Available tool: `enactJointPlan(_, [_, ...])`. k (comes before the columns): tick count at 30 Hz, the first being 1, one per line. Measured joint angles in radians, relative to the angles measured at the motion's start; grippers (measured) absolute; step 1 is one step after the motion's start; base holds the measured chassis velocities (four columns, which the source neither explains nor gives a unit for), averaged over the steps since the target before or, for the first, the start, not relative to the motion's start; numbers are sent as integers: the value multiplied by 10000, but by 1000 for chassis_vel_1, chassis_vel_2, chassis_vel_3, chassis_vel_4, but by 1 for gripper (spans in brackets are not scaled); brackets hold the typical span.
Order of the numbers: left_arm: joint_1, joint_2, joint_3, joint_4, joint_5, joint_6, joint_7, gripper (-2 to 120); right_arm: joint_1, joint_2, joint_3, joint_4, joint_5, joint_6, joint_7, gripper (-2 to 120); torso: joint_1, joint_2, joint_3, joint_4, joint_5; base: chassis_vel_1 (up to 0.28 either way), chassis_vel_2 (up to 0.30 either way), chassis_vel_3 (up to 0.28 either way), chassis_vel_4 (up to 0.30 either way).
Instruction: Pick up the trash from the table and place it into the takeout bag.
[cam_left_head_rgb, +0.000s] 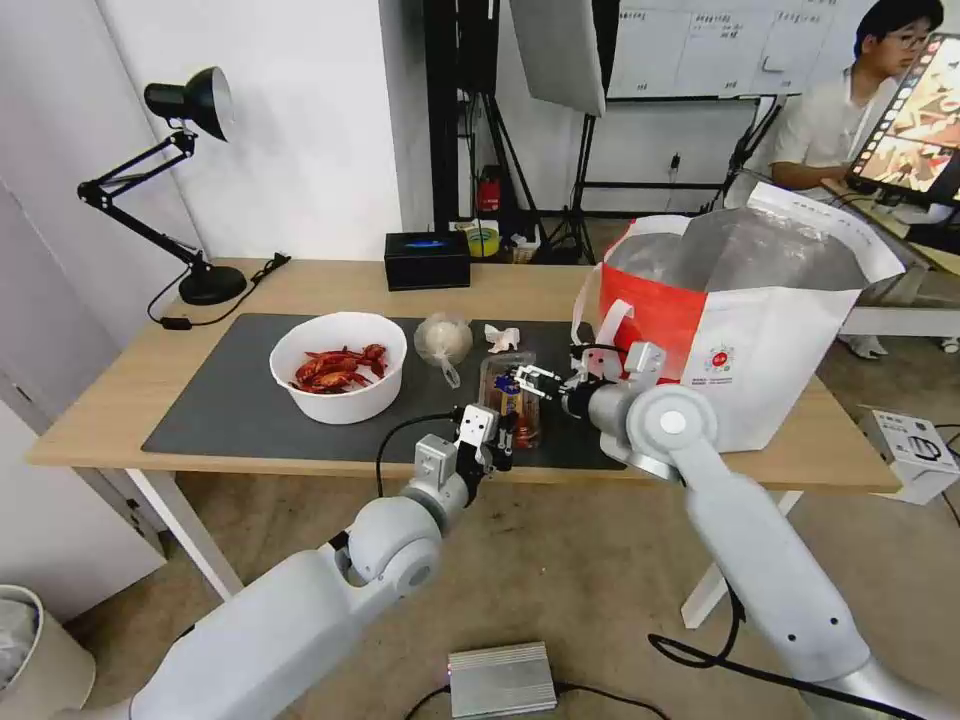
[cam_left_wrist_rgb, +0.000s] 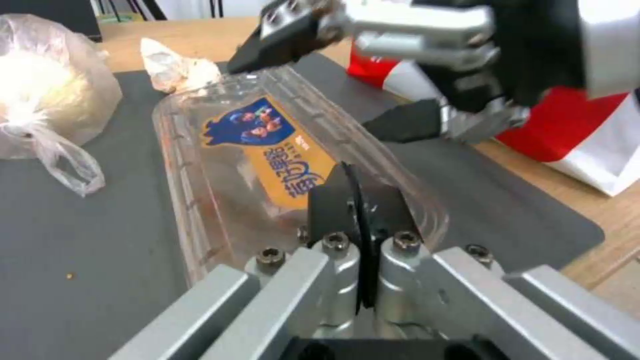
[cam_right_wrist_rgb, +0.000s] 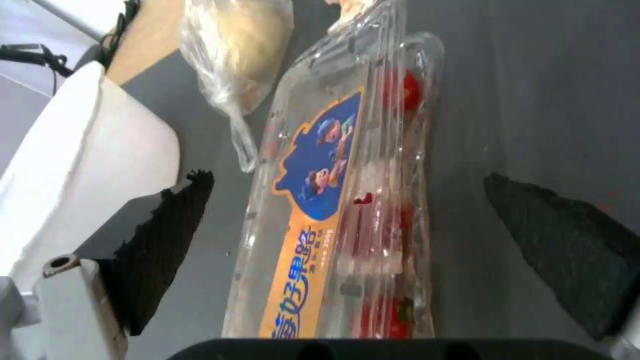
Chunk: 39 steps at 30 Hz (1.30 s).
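While both arms reach in from the lower part of the head view, the two hands meet at the clear plastic tray (cam_left_head_rgb: 512, 397), which lies lengthwise on the dark grey mat (cam_left_head_rgb: 235, 395) at centre frame, near the front edge of the desk (cam_left_head_rgb: 110, 400). The left hand (cam_left_head_rgb: 503, 437) sits at the tray's near end; in the left wrist view its black fingers (cam_left_wrist_rgb: 357, 205) stand pressed together at the tray's near rim, narrow, with a thin edge between them, though whether that edge is the tray's rim cannot be told. The right hand (cam_left_head_rgb: 537, 380) hovers over the tray's right side with its fingers spread wide; in the right wrist view its black pads (cam_right_wrist_rgb: 163, 250) stand either side of the tray (cam_right_wrist_rgb: 347, 200), apart from it. Red bits and a blue-and-orange label show through the clear lid. The white bowl of crayfish shells (cam_left_head_rgb: 339, 365) rests on the mat left of centre. The knotted clear bag (cam_left_head_rgb: 443, 342) lies just beyond the tray, with the crumpled tissue (cam_left_head_rgb: 501, 338) beside it. The takeout bag (cam_left_head_rgb: 745, 320) stands open at right of centre on the desk, foil lining showing.
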Motion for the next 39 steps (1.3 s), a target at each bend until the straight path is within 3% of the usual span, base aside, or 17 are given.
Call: enactJointPlan(39, [82,-121,-14,-113,16,-213,-17,0,551,563,-500,-1022,-66,-435,-53,100,0,0,0,0,0,0,0,0,0])
